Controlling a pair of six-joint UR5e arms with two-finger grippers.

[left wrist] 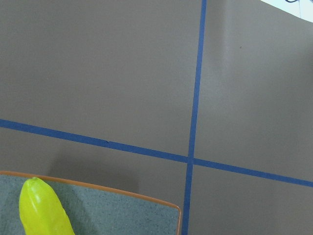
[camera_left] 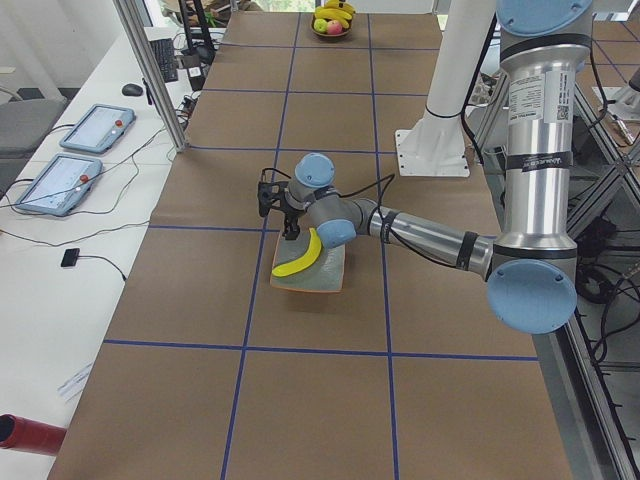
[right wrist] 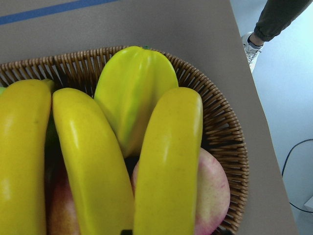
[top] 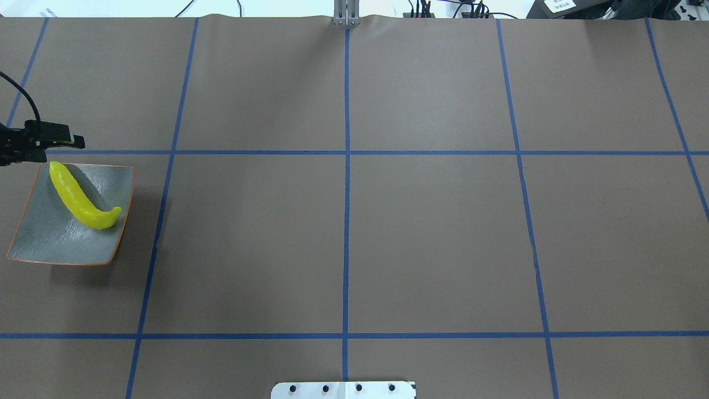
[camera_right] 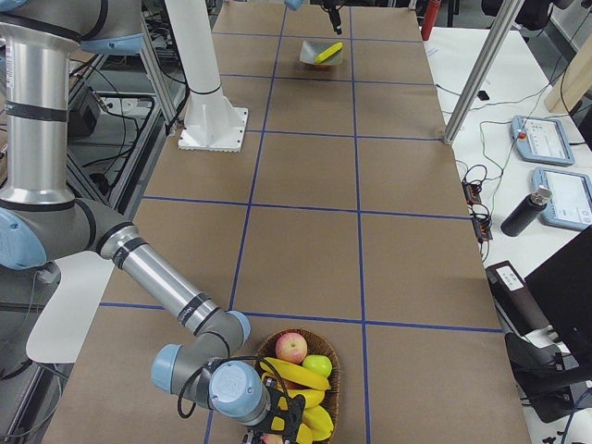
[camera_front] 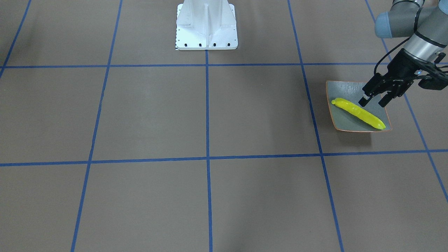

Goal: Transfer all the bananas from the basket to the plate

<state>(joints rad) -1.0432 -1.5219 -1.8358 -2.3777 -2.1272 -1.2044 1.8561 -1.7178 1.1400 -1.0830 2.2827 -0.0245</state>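
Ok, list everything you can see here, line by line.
plate: one, grey-green with orange rim, at the table's left end
banana: one, yellow, lying diagonally on the plate
basket: one, brown wicker, at the table's right end
bananas: three, yellow, in the basket
ribbed fruit: one, yellow-green, in the basket
apples: two, red-pink, in the basket
round fruit: one, green, beside an apple
table: one, brown with blue tape lines
tablets: two, blue-grey, on the side bench
leg: one, dark trousers, on the floor past the basket
base: one, white, at the table's edge
left gripper: open, black, over the plate's edge
right gripper: black, at the basket, state unclear
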